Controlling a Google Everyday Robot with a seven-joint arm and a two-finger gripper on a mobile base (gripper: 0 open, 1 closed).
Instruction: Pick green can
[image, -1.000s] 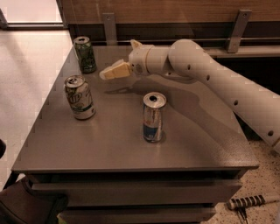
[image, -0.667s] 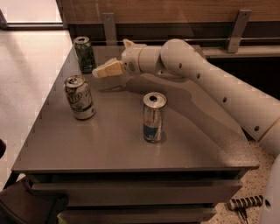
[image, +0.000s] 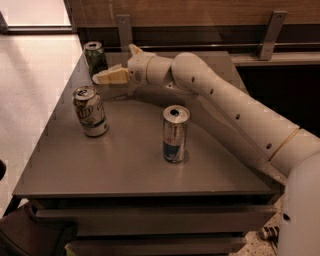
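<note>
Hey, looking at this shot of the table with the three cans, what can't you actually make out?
- Camera view: whether the pincer, low in front of the green can, touches it; the pincer overlaps the can's base.
- Camera view: lettering on the white can and the silver-and-blue can, too small to read.
- Camera view: where the arm is mounted, cut off by the right edge.

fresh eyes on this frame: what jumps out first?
The long white arm dominates, stretching from the lower right across the grey table. Its gripper hangs close beside the green can at the far left corner; contact is unclear. Two more cans stand upright nearer the camera: a white can with green logo at the left and a slim silver-and-blue can mid-table.
</note>
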